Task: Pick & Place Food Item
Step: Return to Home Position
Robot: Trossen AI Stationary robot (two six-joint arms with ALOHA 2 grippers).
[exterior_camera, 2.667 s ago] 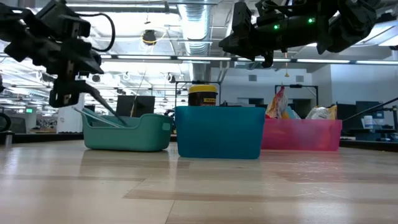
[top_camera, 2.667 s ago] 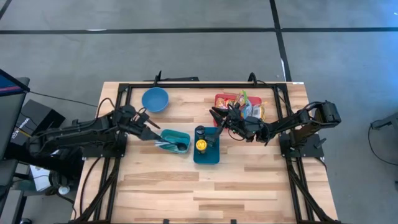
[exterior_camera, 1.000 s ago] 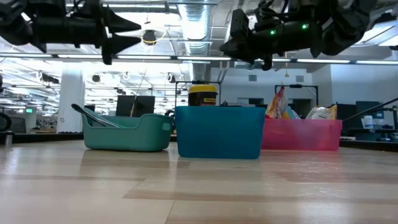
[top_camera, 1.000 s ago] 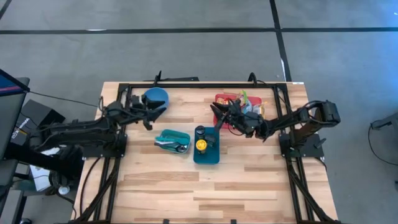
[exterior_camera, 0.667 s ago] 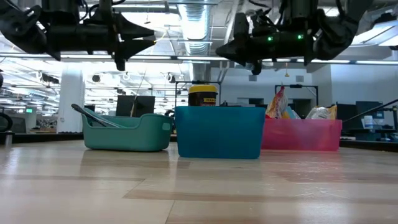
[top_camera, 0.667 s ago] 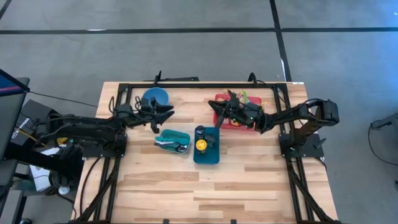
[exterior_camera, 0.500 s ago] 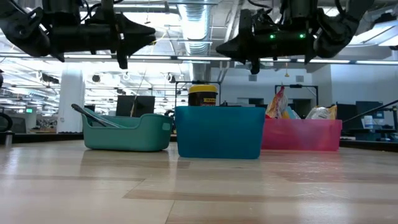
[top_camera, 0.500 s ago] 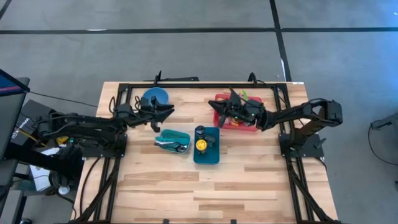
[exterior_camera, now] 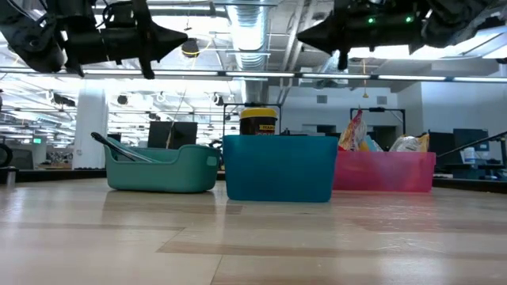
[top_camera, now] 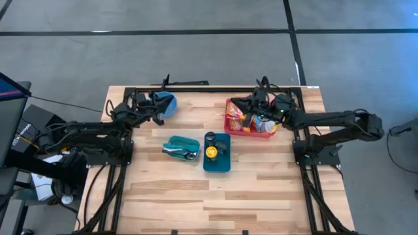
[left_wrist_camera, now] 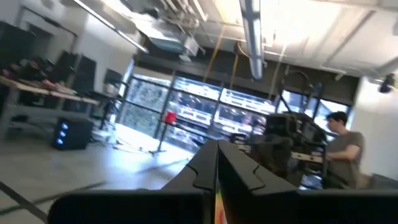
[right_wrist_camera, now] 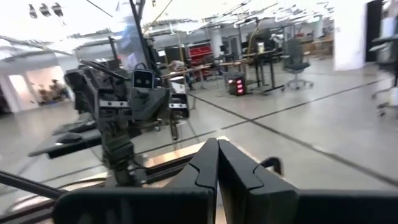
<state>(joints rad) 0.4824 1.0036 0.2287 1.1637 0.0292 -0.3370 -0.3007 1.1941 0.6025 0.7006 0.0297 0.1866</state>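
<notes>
Both arms drawn up clear of the sorted bins.

The left claw [left_wrist_camera: 216,153] is fully closed: in its wrist view the two dark fingers meet along one seam with nothing between them. The right claw [right_wrist_camera: 217,149] is likewise pressed shut and empty. In the low view both hang high above the bin rims. That height suits a retreat to rest, since neither arm could catch a container on the way.

From above, the left claw lies over the middle of the blue bowl [top_camera: 168,102] at the back left of the tabletop [top_camera: 215,196]. The right claw lies over the back edge of the red bin [top_camera: 230,123].

The task's things are all contained:
- The spoons [top_camera: 177,153] lie in the green bin [top_camera: 193,141], their handles leaning over its rim.
- A yellow-lidded jar [top_camera: 211,153] stands upright in the blue bin [top_camera: 222,166], just beside the green one.
- Food packets [top_camera: 258,115] fill the red bin, set further back than the other two.

Nothing loose shows on the bare wood, so the sorting appears complete; only the arms' folding back is judged to remain.

A person [left_wrist_camera: 341,146] shows beyond the tabletop in the left wrist view, well away from the work.
</notes>
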